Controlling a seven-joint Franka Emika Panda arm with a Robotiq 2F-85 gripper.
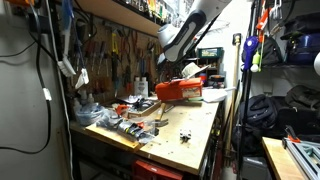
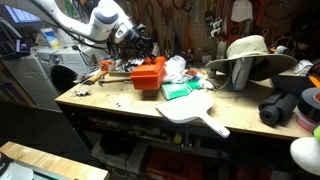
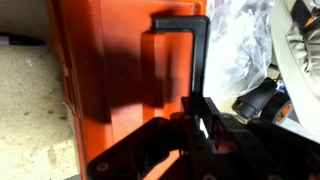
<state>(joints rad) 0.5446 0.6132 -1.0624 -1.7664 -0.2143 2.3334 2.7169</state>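
An orange tool case (image 1: 180,90) hangs from my gripper above the wooden workbench (image 1: 190,135) and shows in both exterior views (image 2: 148,72). In the wrist view the orange case (image 3: 100,70) fills the left middle of the frame, with its black handle (image 3: 180,25) running down into my jaws. My gripper (image 3: 200,115) sits right over the case, fingers close together around the right leg of the handle. It appears shut on the handle, though the jaws are dark. The gripper also shows above the case in both exterior views (image 1: 188,68) (image 2: 138,48).
A white paddle-shaped board (image 2: 195,108) and a green item (image 2: 178,90) lie near the front edge. A wide-brimmed hat (image 2: 245,55) stands behind. Clear plastic wrap (image 3: 240,40) and a black cylinder (image 3: 262,100) lie beside the case. Tools hang on the wall (image 1: 110,55).
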